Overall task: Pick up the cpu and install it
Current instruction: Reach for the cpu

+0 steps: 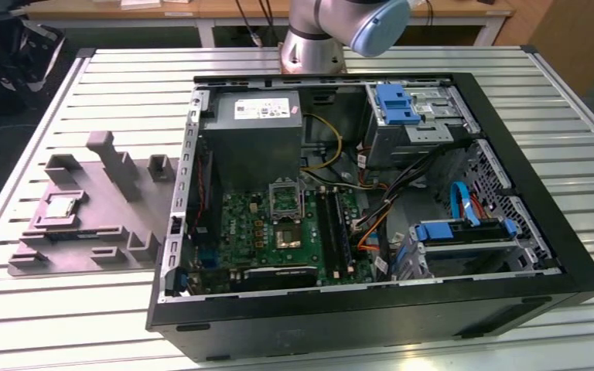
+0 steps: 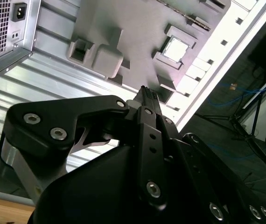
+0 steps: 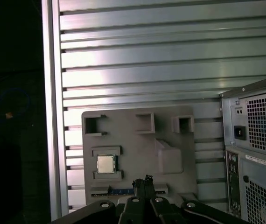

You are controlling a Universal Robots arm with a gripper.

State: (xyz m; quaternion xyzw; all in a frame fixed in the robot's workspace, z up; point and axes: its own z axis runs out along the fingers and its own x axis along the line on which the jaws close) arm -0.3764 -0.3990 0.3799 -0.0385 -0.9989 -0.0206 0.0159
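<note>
The cpu (image 1: 63, 205) is a small silvery square lying flat in a recess of the grey holder (image 1: 101, 232), on the table at the exterior view's left of the computer case. In both wrist views I see it from high above (image 3: 106, 164) (image 2: 176, 49). My gripper (image 3: 143, 180) (image 2: 148, 93) hangs well above the holder, its thin black fingers pressed together with nothing between them. Inside the open case the motherboard (image 1: 276, 239) lies flat, with its socket (image 1: 288, 233) bare and the silver hinged frame (image 1: 284, 198) swung back.
The black case (image 1: 544, 232) takes up most of the slatted metal table (image 1: 70, 325). It holds a grey power supply (image 1: 256, 131), blue drive brackets (image 1: 395, 104) and loose cables (image 1: 380, 209). The holder has raised blocks (image 1: 111, 158). The arm's base (image 1: 312, 46) stands behind the case.
</note>
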